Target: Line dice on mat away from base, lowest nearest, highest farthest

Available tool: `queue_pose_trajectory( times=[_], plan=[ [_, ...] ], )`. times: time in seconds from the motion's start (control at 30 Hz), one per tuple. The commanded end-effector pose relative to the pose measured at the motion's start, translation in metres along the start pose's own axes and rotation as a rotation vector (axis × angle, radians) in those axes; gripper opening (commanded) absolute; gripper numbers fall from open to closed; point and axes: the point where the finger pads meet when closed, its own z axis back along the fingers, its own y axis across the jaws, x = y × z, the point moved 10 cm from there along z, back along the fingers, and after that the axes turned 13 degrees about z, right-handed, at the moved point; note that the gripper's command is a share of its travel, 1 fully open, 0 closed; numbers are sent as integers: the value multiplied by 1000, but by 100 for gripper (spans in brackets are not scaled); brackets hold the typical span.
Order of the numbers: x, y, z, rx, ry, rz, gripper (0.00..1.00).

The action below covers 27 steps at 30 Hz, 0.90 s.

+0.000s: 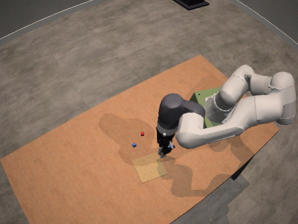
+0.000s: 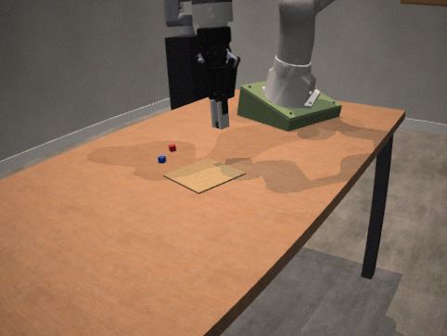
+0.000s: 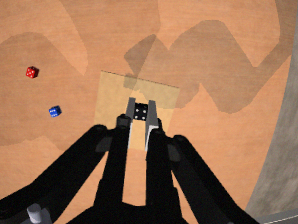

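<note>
My gripper (image 3: 140, 109) is shut on a black die (image 3: 140, 111) with white pips, held well above the table near the mat's corner closest to the base. The gripper also shows in the overhead view (image 1: 162, 153) and in the side view (image 2: 219, 122). The tan square mat (image 1: 149, 167) lies flat on the table; it also shows in the side view (image 2: 204, 174) and in the wrist view (image 3: 136, 99). A red die (image 1: 142, 133) and a blue die (image 1: 134, 144) lie on the table beside the mat, off it. They show in the side view as red (image 2: 172, 148) and blue (image 2: 161, 159).
The green base block (image 2: 287, 105) of the arm stands at the table's far end. A dark box (image 2: 185, 70) stands behind the table. The table's right edge (image 2: 325, 209) runs well away from the mat's side.
</note>
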Motion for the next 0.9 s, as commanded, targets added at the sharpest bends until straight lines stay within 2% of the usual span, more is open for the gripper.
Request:
queue_pose_trajectory(
  times=[0.0, 0.23, 0.7, 0.87],
  plan=[
    [2, -11, 2, -6, -9, 174, 7],
    [4, -19, 2, -5, -12, 233, 7],
    [4, -19, 2, -5, -12, 233, 7],
    [4, -19, -8, -6, -11, 233, 7]
  ],
)
